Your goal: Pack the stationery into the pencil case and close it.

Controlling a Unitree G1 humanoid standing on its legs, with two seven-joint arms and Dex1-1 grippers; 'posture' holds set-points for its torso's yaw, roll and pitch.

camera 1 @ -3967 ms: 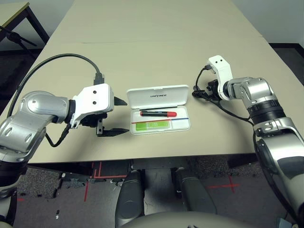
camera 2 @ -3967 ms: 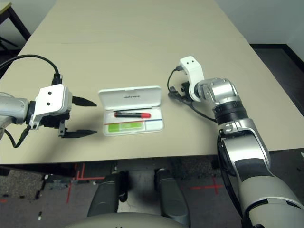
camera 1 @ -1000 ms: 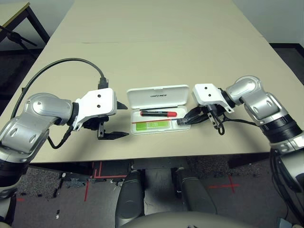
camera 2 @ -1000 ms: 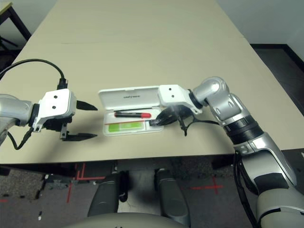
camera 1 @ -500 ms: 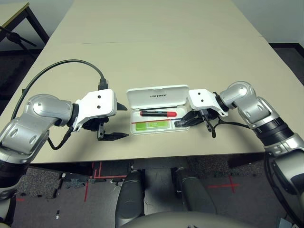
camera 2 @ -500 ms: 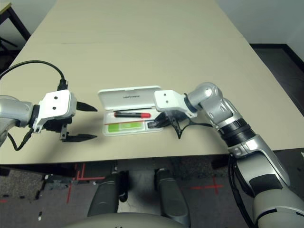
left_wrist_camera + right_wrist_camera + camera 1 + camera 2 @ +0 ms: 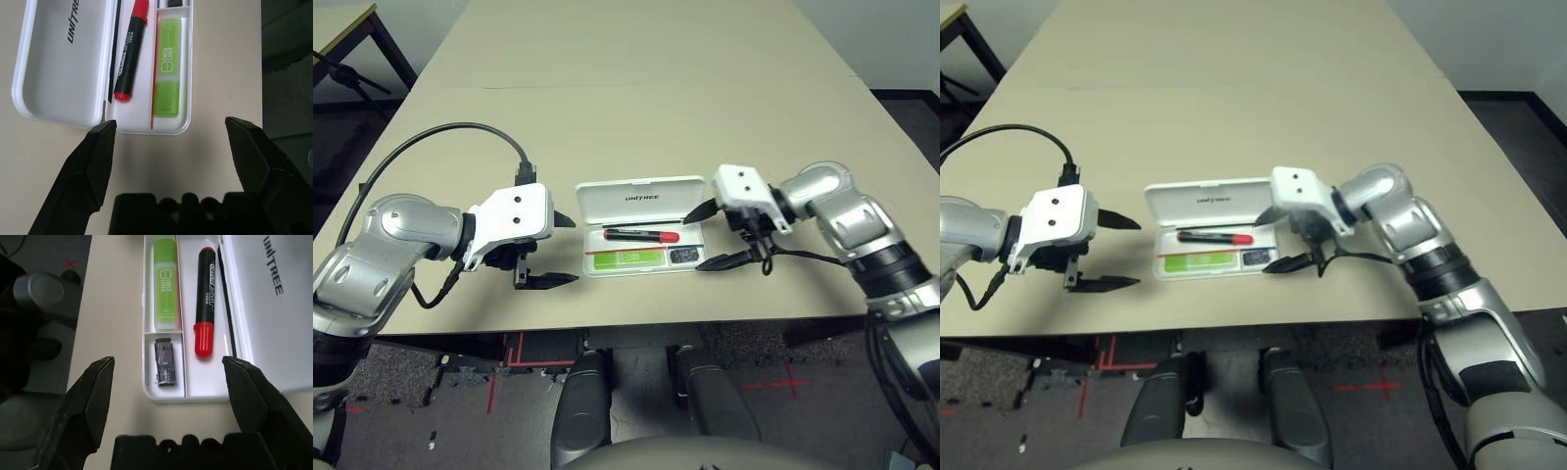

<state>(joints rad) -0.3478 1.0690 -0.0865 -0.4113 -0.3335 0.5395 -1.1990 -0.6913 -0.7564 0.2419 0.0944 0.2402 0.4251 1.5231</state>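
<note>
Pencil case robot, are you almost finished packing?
Nearly! The marker, the green highlighter and the little dark clip all lie inside the pencil case. Nothing is being held: the right hand is open beside the case, and the left hand is open on the other side. What is left is the lid, which is lying open and needs shutting.

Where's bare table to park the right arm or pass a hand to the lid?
Free: the broad tabletop beyond the case lid, and the strip between the case and the near edge. Crowded: both ends, with the left gripper off one end and the right gripper's open fingers at the other, beside the clip.
</note>
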